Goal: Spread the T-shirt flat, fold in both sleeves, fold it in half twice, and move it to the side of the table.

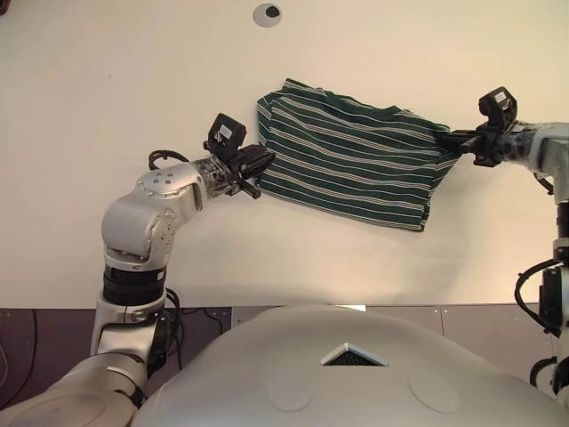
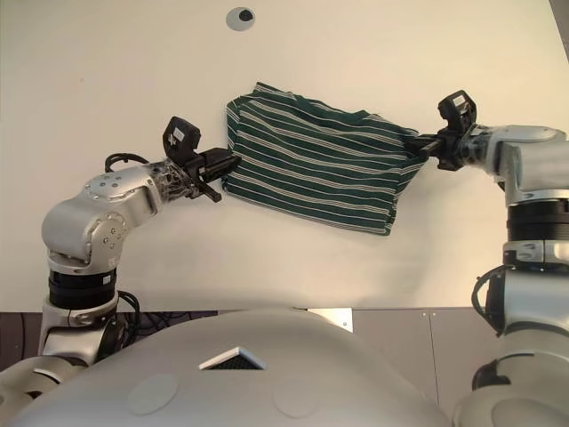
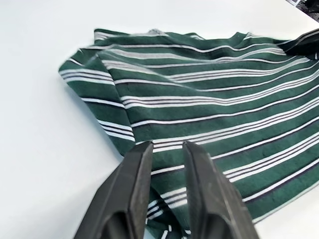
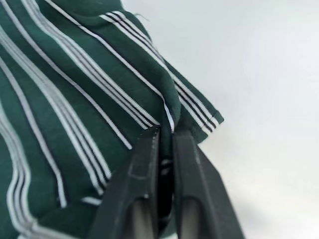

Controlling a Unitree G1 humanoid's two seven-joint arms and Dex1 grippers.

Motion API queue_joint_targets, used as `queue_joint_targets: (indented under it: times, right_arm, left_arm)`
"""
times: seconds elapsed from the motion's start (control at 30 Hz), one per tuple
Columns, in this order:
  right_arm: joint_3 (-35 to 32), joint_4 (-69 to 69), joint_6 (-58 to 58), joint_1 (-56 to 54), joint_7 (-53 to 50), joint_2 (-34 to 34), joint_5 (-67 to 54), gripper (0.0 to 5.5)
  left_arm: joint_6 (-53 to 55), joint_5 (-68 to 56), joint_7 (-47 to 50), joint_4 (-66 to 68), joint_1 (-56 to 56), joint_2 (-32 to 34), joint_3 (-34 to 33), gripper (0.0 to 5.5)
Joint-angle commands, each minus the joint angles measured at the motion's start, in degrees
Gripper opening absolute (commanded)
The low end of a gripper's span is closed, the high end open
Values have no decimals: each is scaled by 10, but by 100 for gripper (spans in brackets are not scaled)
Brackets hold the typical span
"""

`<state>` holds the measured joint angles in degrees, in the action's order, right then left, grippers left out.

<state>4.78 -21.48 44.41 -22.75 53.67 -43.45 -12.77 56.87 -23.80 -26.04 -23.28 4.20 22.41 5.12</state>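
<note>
A green T-shirt [image 1: 356,156] with white stripes lies folded into a rough rectangle on the white table [image 1: 107,71], its long side running left to right. My left gripper [image 1: 265,160] is at the shirt's left edge. In the left wrist view its fingers [image 3: 144,164] stand close together with striped cloth in the narrow gap. My right gripper [image 1: 449,138] is at the shirt's right edge, shut on a pinch of the hem [image 4: 167,117]. The cloth bunches slightly toward the right gripper.
A round grey grommet [image 1: 267,14] is set in the table at the back. The table's front edge [image 1: 267,305] runs just ahead of my body. Bare tabletop lies to the left, behind and in front of the shirt.
</note>
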Motion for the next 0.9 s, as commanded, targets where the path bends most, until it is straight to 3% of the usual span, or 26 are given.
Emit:
queue_joint_targets:
  times: [0.03,0.27,0.43,0.7,0.8,0.9]
  right_arm:
    - [-9,-6,-21,-10,-2,-6,7,89]
    - [-25,-72,-63,-104,1,-30,25,89]
    - [-62,-58,-82,-135,-24,19,-2,89]
    - [-81,31,-73,-94,-52,81,-44,89]
    - [-42,55,-85,-69,-15,64,-29,89]
    - [-7,82,-86,-53,20,57,-24,89]
  left_arm:
    - [2,0,4,-8,1,7,-5,105]
    - [6,-1,-13,-48,4,30,19,105]
    - [-3,12,-35,-35,-1,61,59,105]
    - [-164,141,-73,215,34,122,143,105]
    - [-283,189,-81,344,130,132,134,105]
    - [-373,202,-61,474,259,101,103,105]
